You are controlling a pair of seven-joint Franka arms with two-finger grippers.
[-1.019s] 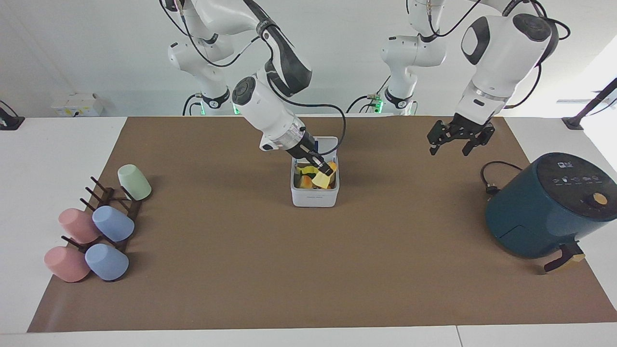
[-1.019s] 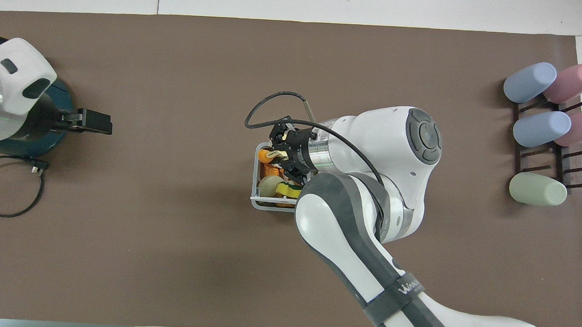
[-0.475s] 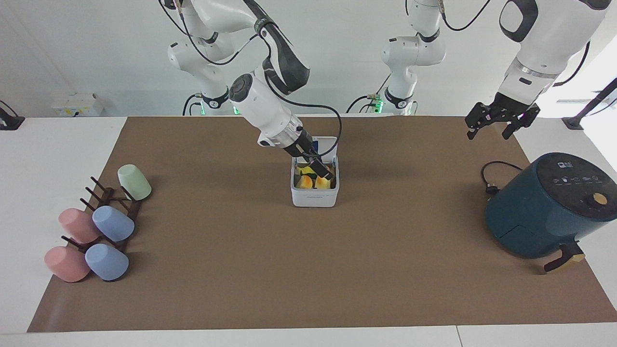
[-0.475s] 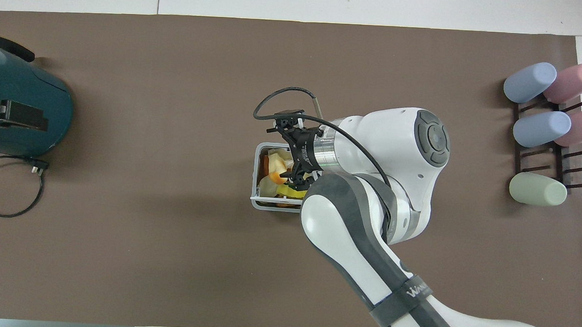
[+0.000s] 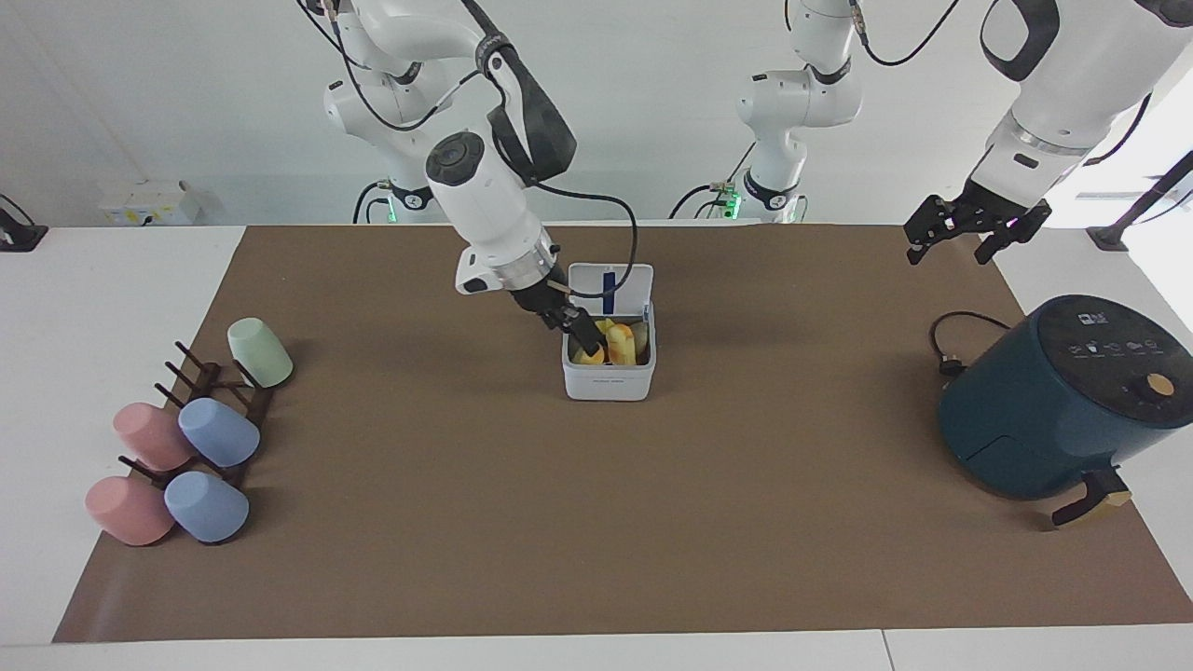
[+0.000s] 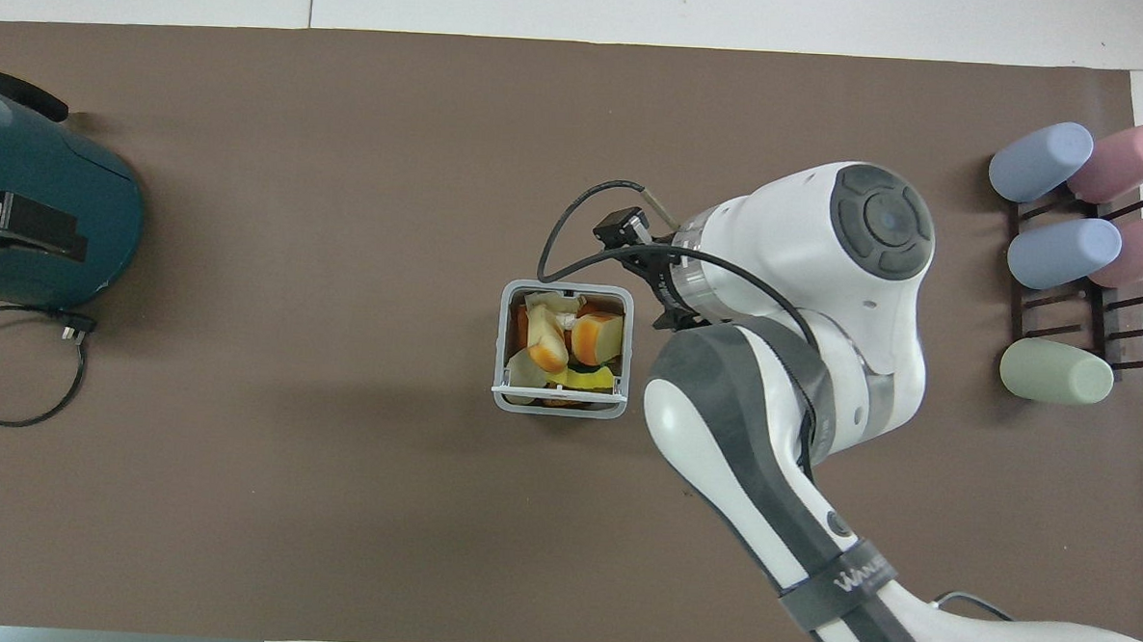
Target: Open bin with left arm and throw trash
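Note:
The white bin (image 5: pixel 608 380) stands mid-table with its lid (image 5: pixel 610 282) hinged up on the side nearer the robots; in the overhead view its rim (image 6: pixel 503 349) frames the contents. The trash (image 5: pixel 617 343), cream, pale yellow and orange-yellow pieces, lies inside it (image 6: pixel 597 337). My right gripper (image 5: pixel 576 328) is open and empty, low at the bin's rim on the right arm's side; in the overhead view its wrist hides it. My left gripper (image 5: pixel 972 240) is open and empty, raised by the air fryer, over which it shows in the overhead view (image 6: pixel 18 227).
A dark teal air fryer (image 5: pixel 1062 401) with a black cable (image 5: pixel 949 347) stands at the left arm's end of the table. A rack of pastel cups (image 5: pixel 186 438) lies at the right arm's end. A brown mat (image 5: pixel 596 522) covers the table.
My right gripper let the pale yellow piece fall into the bin and drew back to its rim. My left gripper rose away toward the air fryer.

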